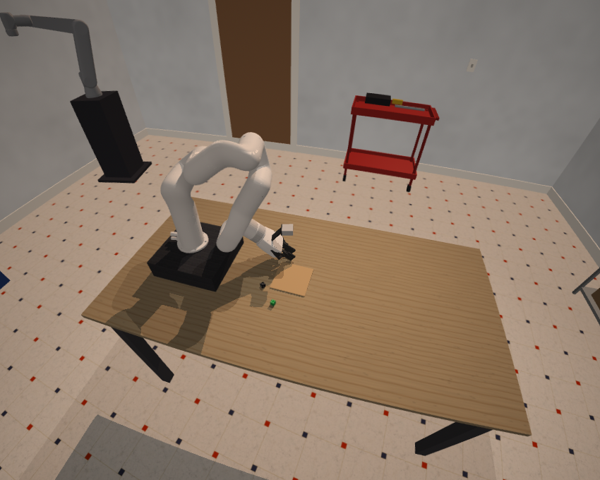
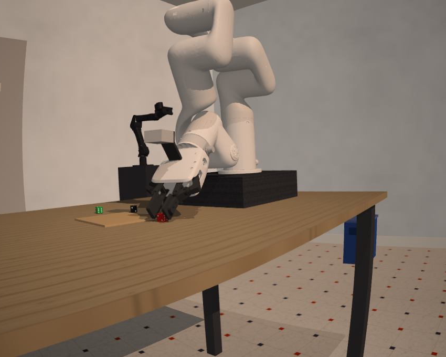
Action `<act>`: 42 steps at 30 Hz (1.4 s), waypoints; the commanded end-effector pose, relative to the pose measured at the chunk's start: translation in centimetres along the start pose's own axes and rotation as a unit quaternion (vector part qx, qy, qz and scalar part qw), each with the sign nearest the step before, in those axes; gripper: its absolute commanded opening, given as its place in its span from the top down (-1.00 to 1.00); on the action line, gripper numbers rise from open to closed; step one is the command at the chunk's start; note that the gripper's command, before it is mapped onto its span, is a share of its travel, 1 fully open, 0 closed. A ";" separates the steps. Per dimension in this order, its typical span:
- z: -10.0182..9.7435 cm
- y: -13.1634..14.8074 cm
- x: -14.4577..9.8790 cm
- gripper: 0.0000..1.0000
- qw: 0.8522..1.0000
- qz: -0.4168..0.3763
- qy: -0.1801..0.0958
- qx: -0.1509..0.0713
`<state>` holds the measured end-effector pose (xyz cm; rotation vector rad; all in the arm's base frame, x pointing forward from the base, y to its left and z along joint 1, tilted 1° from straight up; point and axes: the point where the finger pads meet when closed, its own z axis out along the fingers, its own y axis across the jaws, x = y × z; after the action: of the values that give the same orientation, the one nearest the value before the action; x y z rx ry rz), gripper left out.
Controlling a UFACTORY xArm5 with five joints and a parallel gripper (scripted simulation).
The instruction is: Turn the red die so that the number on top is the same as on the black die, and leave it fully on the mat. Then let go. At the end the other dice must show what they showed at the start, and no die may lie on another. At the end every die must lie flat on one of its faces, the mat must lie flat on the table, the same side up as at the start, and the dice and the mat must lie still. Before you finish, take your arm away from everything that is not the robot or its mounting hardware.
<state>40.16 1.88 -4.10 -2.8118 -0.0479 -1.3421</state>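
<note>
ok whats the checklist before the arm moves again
1. End effector open, not gripping the red die: ok.
2. Red die fully on the mat: not ok; it appears to sit on the table beside the mat's edge.
3. Red die flat on a face: cannot tell, the fingers hide part of it.
4. Red top matches the black die: cannot tell, pips too small.
5. Black die and green die apart, nothing stacked: ok.
6. Mat flat: ok.
</note>
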 end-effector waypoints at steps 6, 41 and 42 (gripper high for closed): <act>0.0 0.0 0.1 0.38 1.000 0.000 0.001 0.000; -4.9 0.0 0.0 0.38 1.000 0.000 0.001 0.000; -5.0 0.0 0.0 0.38 1.000 0.000 0.001 0.000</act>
<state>36.51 1.71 -1.17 -2.8114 -0.0481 -1.3425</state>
